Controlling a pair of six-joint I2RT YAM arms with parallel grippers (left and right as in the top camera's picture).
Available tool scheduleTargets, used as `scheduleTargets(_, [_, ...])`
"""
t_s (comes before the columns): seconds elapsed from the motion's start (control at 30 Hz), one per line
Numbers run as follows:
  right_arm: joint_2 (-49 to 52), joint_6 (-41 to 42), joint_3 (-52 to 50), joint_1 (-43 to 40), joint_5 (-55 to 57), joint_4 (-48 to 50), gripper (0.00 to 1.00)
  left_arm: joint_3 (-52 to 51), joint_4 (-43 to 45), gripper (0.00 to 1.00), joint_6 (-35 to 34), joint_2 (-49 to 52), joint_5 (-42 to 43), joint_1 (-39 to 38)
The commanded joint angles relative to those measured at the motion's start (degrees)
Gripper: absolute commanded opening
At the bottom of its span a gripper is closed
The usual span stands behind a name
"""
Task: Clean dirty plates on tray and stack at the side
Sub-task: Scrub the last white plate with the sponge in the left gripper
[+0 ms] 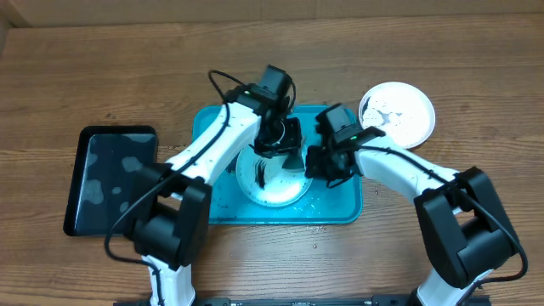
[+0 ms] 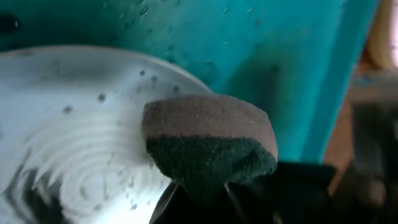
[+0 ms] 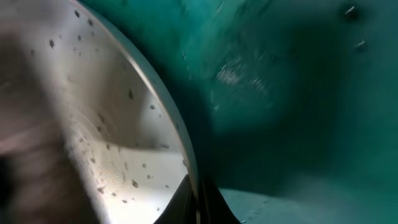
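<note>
A white plate point(image 1: 272, 183) with black smears lies in the turquoise tray point(image 1: 340, 208). My left gripper point(image 1: 280, 134) is shut on a sponge point(image 2: 208, 146), brown on one side and dark green on the other, held over the plate's point(image 2: 68, 143) far part. My right gripper point(image 1: 319, 161) is shut on the plate's right rim point(image 3: 180, 134), one finger on each side of the edge. A second white plate point(image 1: 397, 113) with dark specks sits on the table outside the tray at the back right. No third plate shows.
A black rectangular tray point(image 1: 110, 178) with wet patches lies on the wooden table left of the turquoise tray. Water drops spot the turquoise tray floor point(image 3: 298, 93).
</note>
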Motion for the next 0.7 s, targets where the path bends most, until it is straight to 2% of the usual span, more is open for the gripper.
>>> scheduleTargets(0.0, [0.28, 0.92, 1.11, -0.35, 2.78, -0.22, 0.04, -0.59, -0.50, 0.04, -3.06, 2.58, -1.92, 0.28])
scheduleTargets(0.47, [0.28, 1.77, 1.16, -2.05, 2.82, 0.00, 0.04, -0.61, -2.45, 0.04, -3.17, 2.75, -6.69, -0.98])
scheduleTargets(0.67, [0.28, 1.75, 1.16, -2.08, 2.82, 0.00, 0.04, -0.68, -2.93, 0.04, -4.02, 2.86, -11.69, -1.92])
